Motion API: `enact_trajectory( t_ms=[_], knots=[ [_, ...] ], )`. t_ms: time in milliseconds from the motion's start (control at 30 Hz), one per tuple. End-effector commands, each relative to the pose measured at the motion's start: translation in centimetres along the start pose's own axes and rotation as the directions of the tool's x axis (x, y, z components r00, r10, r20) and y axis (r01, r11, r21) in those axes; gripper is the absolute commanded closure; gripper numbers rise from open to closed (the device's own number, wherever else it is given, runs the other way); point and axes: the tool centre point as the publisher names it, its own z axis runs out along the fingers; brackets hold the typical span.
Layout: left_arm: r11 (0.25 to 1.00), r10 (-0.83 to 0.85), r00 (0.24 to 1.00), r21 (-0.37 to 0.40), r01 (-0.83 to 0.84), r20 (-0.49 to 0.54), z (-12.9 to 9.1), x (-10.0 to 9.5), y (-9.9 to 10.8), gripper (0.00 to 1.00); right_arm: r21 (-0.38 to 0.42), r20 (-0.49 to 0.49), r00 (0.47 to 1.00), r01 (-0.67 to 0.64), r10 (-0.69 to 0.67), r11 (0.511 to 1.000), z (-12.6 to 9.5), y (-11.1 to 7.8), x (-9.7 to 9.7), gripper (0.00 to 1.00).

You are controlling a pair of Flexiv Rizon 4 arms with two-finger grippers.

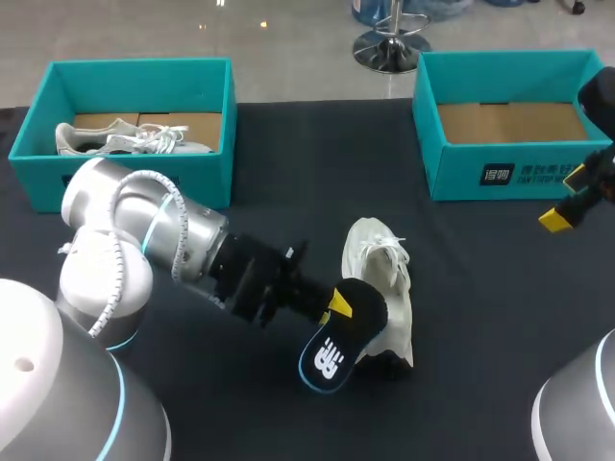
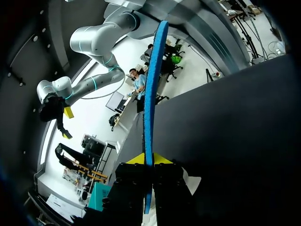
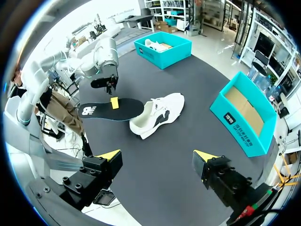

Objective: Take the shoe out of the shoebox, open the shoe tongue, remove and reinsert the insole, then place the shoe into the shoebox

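Left hand (image 1: pixel 340 305) grips insole (image 1: pixel 332 357), partly hiding shoe (image 1: pixel 380 264).

A table (image 1: pixel 480 317) covered in dark, matte black cloth fills most of the head view, its far edge running straight across from left to right. Beyond that edge lies a pale grey, glossy floor (image 1: pixel 192 29), with small bright spots of reflected ceiling light (image 1: pixel 264 24) on it. On the floor, far and right of the middle, stands the chrome foot of a swivel chair (image 1: pixel 389 48). In the right wrist view the tabletop (image 3: pixel 188 136) looks evenly lit, and white shelving (image 3: pixel 164 9) stands far off on the floor.
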Motion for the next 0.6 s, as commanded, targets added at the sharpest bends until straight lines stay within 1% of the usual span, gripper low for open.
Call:
enact_trajectory(
  t_ms=[33,167,367,600],
  knots=[
    [1.000,-0.004,1.000,-0.009,0.004,-0.003,0.3,-0.2,0.8,1.00,0.006,-0.004,1.000,-0.001,0.001,1.000,0.0,0.3,-0.2,0.00],
    [1.000,-0.002,1.000,-0.016,0.002,0.009,-0.1,-0.7,1.0,1.00,0.006,-0.004,1.000,-0.001,0.001,1.000,0.0,0.3,-0.2,0.00],
    [1.000,0.013,1.000,-0.012,-0.012,0.021,-0.7,-1.6,-0.1,1.00,0.006,-0.004,1.000,-0.001,0.001,1.000,0.0,0.3,-0.2,0.00],
    [1.000,0.023,0.999,0.016,-0.023,0.029,0.7,-2.5,-0.8,1.00,0.006,-0.004,1.000,-0.001,0.001,1.000,0.0,0.3,-0.2,0.00]
  ],
)
